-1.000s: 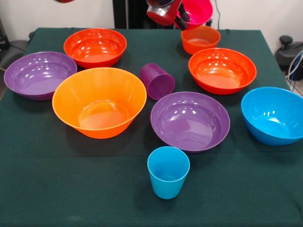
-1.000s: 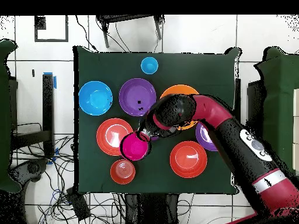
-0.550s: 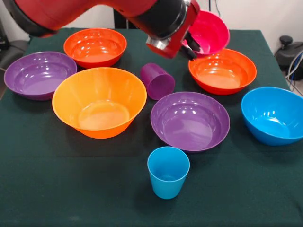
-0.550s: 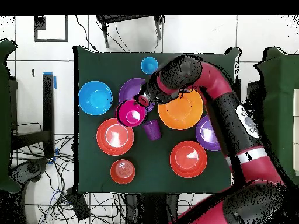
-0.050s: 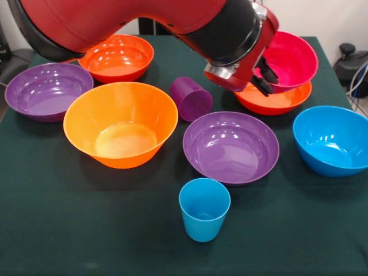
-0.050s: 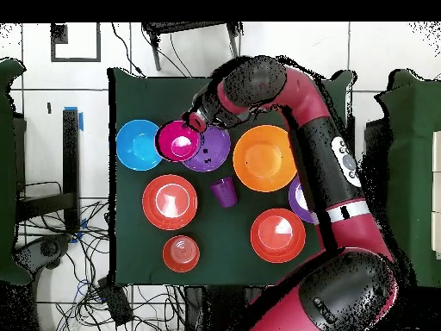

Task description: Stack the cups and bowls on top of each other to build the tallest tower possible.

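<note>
My gripper (image 5: 265, 75) is shut on the rim of the small magenta bowl (image 5: 291, 60) and holds it in the air, tilted. In the overhead view the magenta bowl (image 6: 178, 140) hangs between the blue bowl (image 6: 138, 145) and a purple bowl (image 6: 211, 151), with the gripper (image 6: 196, 123) at its edge. In the front view a red-orange bowl (image 5: 270, 101) lies behind and below it. The big orange bowl (image 5: 121, 123) stands left of centre. The purple cup (image 5: 191, 99) lies on its side. The light blue cup (image 5: 204, 208) stands upright at the front, hidden by the arm from overhead.
A second purple bowl (image 5: 46, 89) and a second red-orange bowl (image 5: 118, 57) sit at the left. The small orange bowl (image 6: 181, 252) shows only from overhead. My thick arm (image 5: 144, 20) spans the table's back half. The blue bowl (image 5: 333, 141) is near the right edge.
The arm has swung out over the table, carrying the magenta bowl from near the small orange bowl, past the red-orange bowl, to a spot between the blue and purple bowls.
</note>
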### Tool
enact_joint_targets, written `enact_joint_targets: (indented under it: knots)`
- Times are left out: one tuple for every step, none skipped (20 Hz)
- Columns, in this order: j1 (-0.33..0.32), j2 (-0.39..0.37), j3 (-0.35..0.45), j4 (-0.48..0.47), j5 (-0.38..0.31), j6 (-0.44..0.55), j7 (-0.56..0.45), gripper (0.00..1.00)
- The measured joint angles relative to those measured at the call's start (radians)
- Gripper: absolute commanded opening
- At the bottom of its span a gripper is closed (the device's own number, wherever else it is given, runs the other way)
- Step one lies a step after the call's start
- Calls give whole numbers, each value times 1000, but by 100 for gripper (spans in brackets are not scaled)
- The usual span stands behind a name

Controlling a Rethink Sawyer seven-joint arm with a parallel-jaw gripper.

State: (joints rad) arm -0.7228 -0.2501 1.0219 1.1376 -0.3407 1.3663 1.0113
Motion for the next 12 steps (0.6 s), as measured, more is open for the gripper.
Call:
enact_joint_targets:
  knots:
    - [4, 0, 1, -5, 1, 0, 0, 0]
    - [12, 1, 2, -15, 1, 1, 0, 0]
    - [18, 2, 2, -23, 1, 1, 0, 0]
    - [41, 10, 2, -65, 1, 8, 0, 0]
    - [61, 20, 2, -104, 1, 18, 0, 0]
    - [73, 26, 3, -128, 1, 26, 0, 0]
    - [84, 33, 3, -151, 0, 34, -1, 0]
    - [123, 56, 9, -233, -1, 66, -4, 0]
    - [140, 67, 15, -272, -5, 83, -7, 0]
    - [153, 75, 20, -301, -9, 97, -9, 0]
    - [165, 84, 26, -331, -13, 111, -12, 0]
    - [184, 98, 40, -379, -25, 137, -17, 0]
